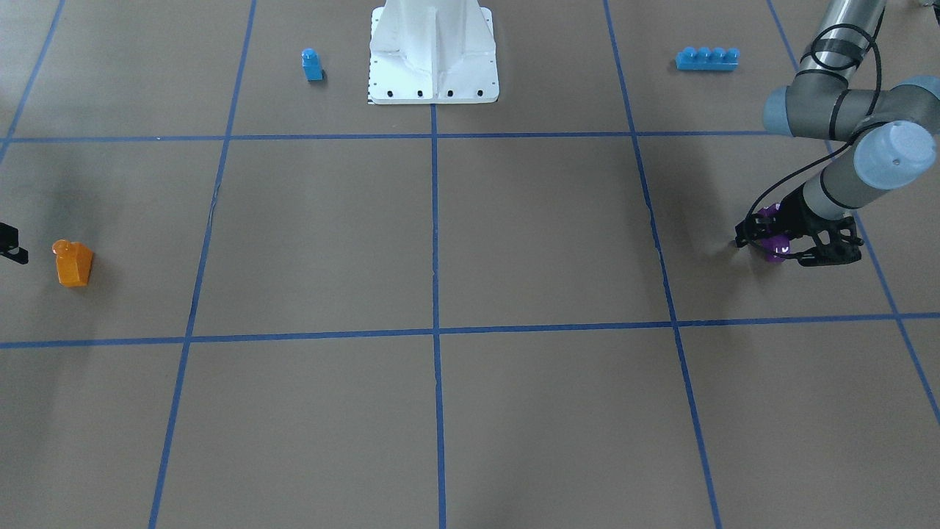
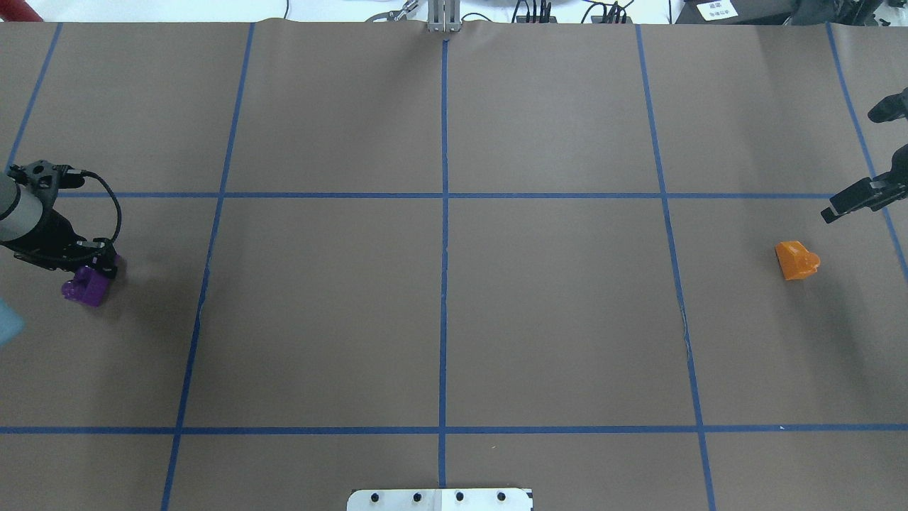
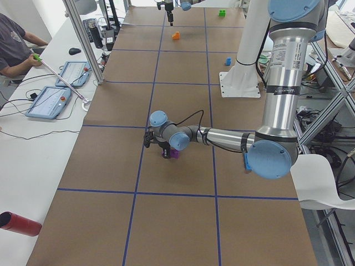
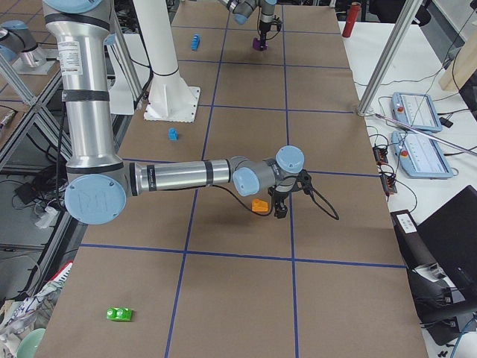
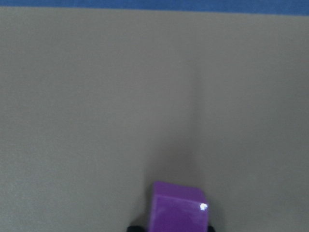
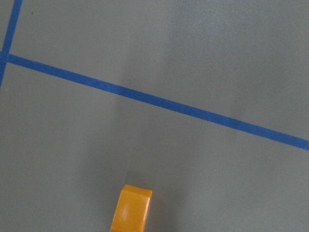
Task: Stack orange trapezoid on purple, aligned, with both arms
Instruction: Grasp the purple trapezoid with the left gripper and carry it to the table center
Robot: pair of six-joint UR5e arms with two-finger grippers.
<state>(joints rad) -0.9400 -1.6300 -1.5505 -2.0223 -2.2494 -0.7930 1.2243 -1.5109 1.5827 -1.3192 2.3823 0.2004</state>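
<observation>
the stacking is only just getting started. the left gripper (image 1: 775, 241) is closing around the purple block (image 2: 86, 285), which is sitting on the table (image 2: 454, 319) at the robot's far left. the right gripper (image 2: 850, 165) is hanging wide open near the orange block (image 2: 796, 260), not touching it. lifting, carrying and aligning are all waiting.

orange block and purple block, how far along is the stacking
Nothing is stacked yet. The orange block and purple block lie on the table at opposite ends. In hand: the left gripper straddles the purple block, though a firm grip isn't clear; the right gripper hangs open beside the orange one. Still to do: grasp both, bring them together, stack aligned.
</observation>
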